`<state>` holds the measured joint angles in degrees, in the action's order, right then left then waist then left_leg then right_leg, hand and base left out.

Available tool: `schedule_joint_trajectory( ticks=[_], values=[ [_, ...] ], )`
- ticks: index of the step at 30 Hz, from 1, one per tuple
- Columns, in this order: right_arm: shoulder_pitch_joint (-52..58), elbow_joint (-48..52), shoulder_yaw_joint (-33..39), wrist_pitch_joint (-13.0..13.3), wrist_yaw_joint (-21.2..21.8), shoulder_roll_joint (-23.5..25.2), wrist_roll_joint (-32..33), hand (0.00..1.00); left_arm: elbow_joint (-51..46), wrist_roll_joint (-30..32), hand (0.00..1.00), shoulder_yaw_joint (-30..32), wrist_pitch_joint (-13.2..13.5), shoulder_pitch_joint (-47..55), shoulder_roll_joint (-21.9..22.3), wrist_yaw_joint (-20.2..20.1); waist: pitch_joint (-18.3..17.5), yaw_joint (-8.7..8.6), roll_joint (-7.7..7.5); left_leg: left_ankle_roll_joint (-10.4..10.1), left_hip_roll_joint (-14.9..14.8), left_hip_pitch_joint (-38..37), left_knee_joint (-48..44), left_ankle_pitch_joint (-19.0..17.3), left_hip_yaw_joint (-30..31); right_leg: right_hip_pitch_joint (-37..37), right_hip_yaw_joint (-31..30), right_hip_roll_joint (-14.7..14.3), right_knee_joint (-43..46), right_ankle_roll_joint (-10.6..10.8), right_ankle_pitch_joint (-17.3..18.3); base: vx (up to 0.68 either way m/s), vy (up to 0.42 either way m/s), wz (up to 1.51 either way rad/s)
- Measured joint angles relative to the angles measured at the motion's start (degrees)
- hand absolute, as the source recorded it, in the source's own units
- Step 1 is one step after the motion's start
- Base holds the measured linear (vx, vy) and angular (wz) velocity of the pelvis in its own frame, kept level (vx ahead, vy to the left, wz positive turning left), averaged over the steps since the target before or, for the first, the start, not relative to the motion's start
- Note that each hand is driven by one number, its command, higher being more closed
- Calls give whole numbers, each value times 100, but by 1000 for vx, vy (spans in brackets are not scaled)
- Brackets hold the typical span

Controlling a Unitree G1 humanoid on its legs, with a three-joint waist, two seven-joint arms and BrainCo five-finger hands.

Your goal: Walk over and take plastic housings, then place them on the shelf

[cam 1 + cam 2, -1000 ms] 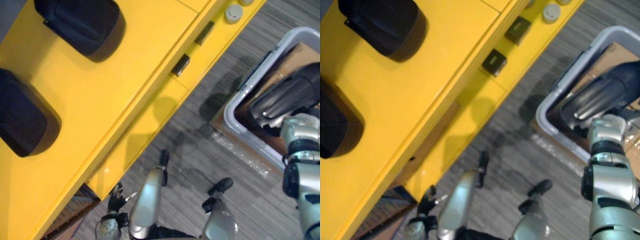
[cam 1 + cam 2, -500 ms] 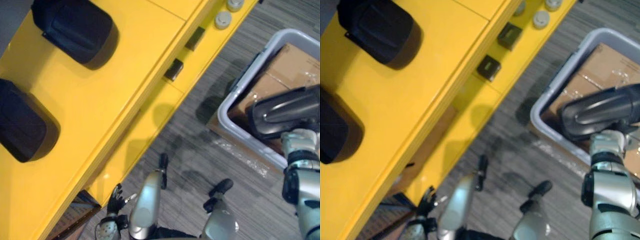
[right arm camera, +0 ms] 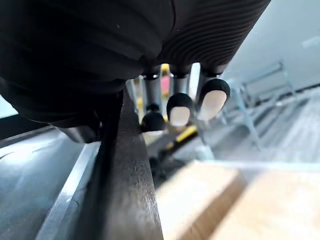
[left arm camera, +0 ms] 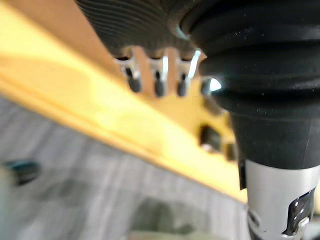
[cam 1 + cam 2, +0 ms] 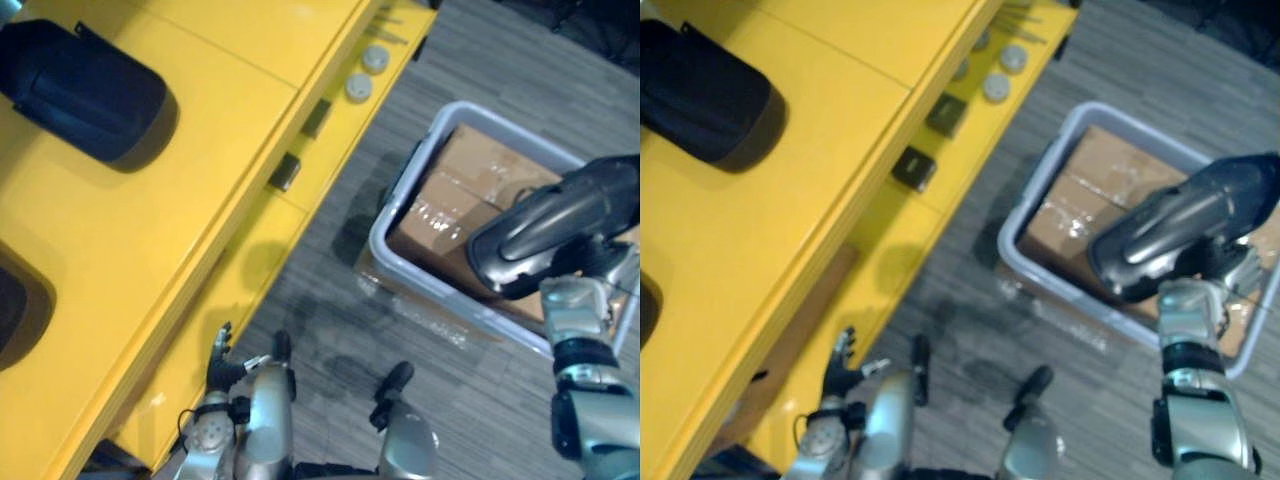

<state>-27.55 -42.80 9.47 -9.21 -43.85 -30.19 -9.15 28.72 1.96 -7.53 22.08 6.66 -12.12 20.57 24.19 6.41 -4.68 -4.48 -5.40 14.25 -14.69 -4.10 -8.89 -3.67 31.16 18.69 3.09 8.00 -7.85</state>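
Housing (image 5: 548,226) is gripped in your right hand (image 5: 572,302), fingers (image 3: 179,109) curled over its edge, bin (image 5: 500,126) below them. Your left hand (image 5: 222,362) hangs loose, empty, fingers beside the shelf (image 5: 150,235).

**Stock count by kind, shelf and floor**
Three dark rounded plastic housings (image 5: 85,90) are showing: two are lying on the single yellow shelf unit (image 5: 230,150), and the third housing (image 5: 550,235) is hanging above the single grey plastic bin (image 5: 480,120). Two small dark square blocks (image 5: 912,167) and at least two round grey discs (image 5: 995,87) are sitting on the lower ledge. Brown cardboard (image 5: 470,170) is filling the bin, box count unclear.
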Motion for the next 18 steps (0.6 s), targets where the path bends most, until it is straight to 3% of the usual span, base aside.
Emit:
schedule_joint_trajectory(
  ticks=[5, 8, 12, 15, 18],
  values=[
    [727, 1170, -21, 240, -155, 485, -374, 100, -267, 594, 0, 8, -100, -116, -110, 179, -692, -82, -123, -84, -118, -326, 225, 2, -116, 220, -35, -158, -226, 2, -2, 51, -25, -12],
    [962, 1658, -82, 340, -189, 599, -602, 100, -330, 768, 0, -34, -99, -319, -93, 180, -885, -136, -190, -141, -196, -507, 267, -29, -169, 395, -63, -266, -361, 3, -3, 27, -41, -18],
    [1223, 2232, -249, 735, -221, 709, -1038, 100, -593, 966, 0, -265, -95, -602, -94, 198, -1246, -290, -290, -210, -263, -652, 425, 10, -299, 414, -164, -347, -480, 9, -6, 14, -28, -16],
    [1343, 2377, -345, 977, -240, 793, -1342, 100, -1188, 1020, 0, -582, -94, -804, -68, 307, -1331, -389, -289, -229, -293, -846, 500, 22, -340, 584, -173, -389, -554, 11, -7, -2, -20, -7],
    [1465, 2749, -479, 1337, -254, 796, -1829, 100, -2013, 878, 0, -801, -116, -1027, 130, 177, -1463, -413, -177, -241, -288, -916, 550, 33, -404, 587, -184, -381, -569, 39, -24, -15, 1, -10]
  ],
)
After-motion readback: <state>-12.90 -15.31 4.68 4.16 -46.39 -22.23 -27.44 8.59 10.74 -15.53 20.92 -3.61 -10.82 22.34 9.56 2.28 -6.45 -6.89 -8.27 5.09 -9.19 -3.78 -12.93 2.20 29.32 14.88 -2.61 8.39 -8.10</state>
